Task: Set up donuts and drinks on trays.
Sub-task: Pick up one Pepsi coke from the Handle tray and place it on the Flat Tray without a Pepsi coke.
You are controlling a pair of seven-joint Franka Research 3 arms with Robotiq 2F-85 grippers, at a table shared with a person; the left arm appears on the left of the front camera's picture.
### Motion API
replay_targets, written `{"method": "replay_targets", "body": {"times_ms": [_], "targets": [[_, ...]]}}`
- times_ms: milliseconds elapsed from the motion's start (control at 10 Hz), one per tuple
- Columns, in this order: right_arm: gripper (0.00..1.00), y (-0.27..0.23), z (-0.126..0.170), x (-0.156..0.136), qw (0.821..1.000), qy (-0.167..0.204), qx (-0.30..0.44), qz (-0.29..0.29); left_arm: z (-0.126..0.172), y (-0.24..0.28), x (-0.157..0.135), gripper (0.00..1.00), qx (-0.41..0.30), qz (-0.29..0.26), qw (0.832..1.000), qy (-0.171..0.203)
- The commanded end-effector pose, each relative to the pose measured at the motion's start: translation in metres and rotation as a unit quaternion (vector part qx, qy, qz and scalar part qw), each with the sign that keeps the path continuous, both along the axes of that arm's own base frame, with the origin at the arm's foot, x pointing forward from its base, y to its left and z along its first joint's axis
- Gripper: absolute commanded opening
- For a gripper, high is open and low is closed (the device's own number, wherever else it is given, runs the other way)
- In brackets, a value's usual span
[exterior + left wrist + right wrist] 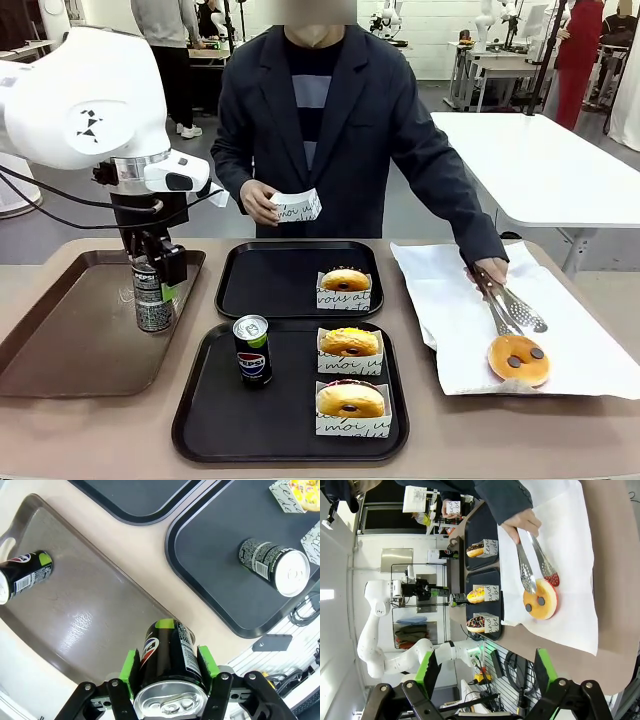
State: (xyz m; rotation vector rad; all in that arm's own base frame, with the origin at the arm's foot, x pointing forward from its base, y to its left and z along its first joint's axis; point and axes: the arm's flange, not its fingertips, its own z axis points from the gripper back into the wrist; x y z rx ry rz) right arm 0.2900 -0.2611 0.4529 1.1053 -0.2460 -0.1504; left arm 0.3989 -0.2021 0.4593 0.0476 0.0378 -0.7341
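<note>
**Tabletop** (100, 430): beige, smooth, carrying everything listed.

**Brown tray** (60, 330): long, glossy, raised rim; lying directly beneath the left tool (160, 268).

**Paper sheet** (590, 360): white, creased; lying on the tabletop far across from the left tool.

**Black trays**: matte, squarish, rounded corners. The near tray (210, 400) and the far tray (270, 280) are sitting just beside the left tool, on its inner side.

**Left tool**: green pads are clamping a slim black Pepsi can (152, 305), upright, silver top; whether its base is touching the brown tray cannot be told.

**Right tool** (486, 662): fingers are standing apart, gripping nothing.

**Second can** (252, 350): standing on the near tray.

**Donuts**: ring-shaped, glazed. Three sleeved donuts are resting on the black trays (345, 280) (350, 343) (350, 400); a bare donut (518, 358) is lying on the paper sheet, with a person's hand (490, 270) holding metal tongs (510, 310) to it.
</note>
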Motion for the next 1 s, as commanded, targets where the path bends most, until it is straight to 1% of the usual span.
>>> {"method": "replay_targets", "body": {"times_ms": [0, 400, 700, 800, 900], "targets": [[1.0, -0.001, 0.0, 0.0, 1.0, -0.01, 0.005, 0.002, 0.004, -0.002, 0.004, 0.59, 0.009, 0.009, 1.0, -0.008], [1.0, -0.001, 0.0, 0.0, 1.0, -0.01, 0.005, 0.002, 0.003, -0.002, 0.005, 0.59, 0.009, 0.014, 1.0, -0.008], [1.0, -0.001, 0.0, 0.0, 1.0, -0.01, 0.005, 0.002, 0.0, -0.001, 0.013, 0.59, 0.007, 0.021, 1.0, -0.005], [1.0, -0.001, 0.0, 0.0, 1.0, -0.01, 0.005, 0.002, -0.001, -0.001, 0.017, 0.59, -0.013, 0.024, 0.999, -0.016], [1.0, -0.001, 0.0, 0.0, 1.0, -0.01, 0.005, 0.002, 0.001, 0.0, 0.02, 0.59, -0.03, 0.031, 0.998, -0.035]]}}
